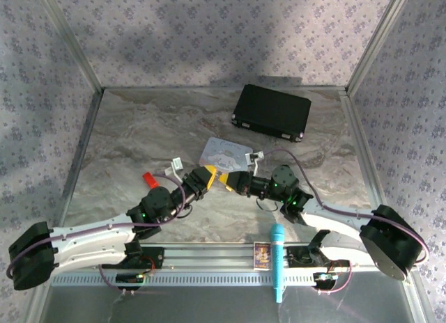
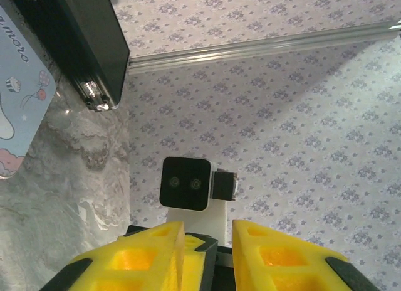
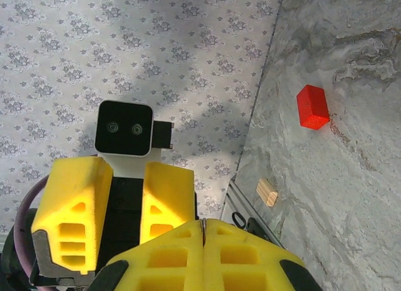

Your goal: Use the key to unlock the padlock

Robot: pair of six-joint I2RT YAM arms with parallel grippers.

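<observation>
**Bench** [image 1: 132, 128]: marble-pattern top, patterned walls on three sides, metal rail along near edge.

**L gripper** [image 1: 207, 175]: yellow fingers [image 3: 72, 197], near bench centre, tips pointing at R gripper. Released: clear gap btw the two fingers in both wrist views, nothing seen in the gap.

**R gripper** [image 1: 226, 178]: yellow fingers [image 3: 250, 253], just beside L gripper, tip to tip. Clenched: pads pressed together, only a thin seam btw them. Can't tell whether anything is pinched there.

**Padlock, key**: too small or hidden; position can't be told.

**Pale blue tin** [image 1: 224, 156]: flat, cartoon print on lid, near bench centre, just beyond the two grippers.

**Black case** [image 1: 272, 113]: closed, metal corners, toward far edge, right of centre, close to tin.

**Red block** [image 1: 149, 178]: left of centre, beside L arm's wrist.

**Wooden block** [image 3: 267, 192]: small, pale, close to a bench edge; which edge can't be told.

**Blue mic** [image 1: 277, 262]: lying across near-edge rail, btw the arm bases.

**Card** [image 1: 262, 255]: small, printed, touching mic's left side on the rail.
</observation>
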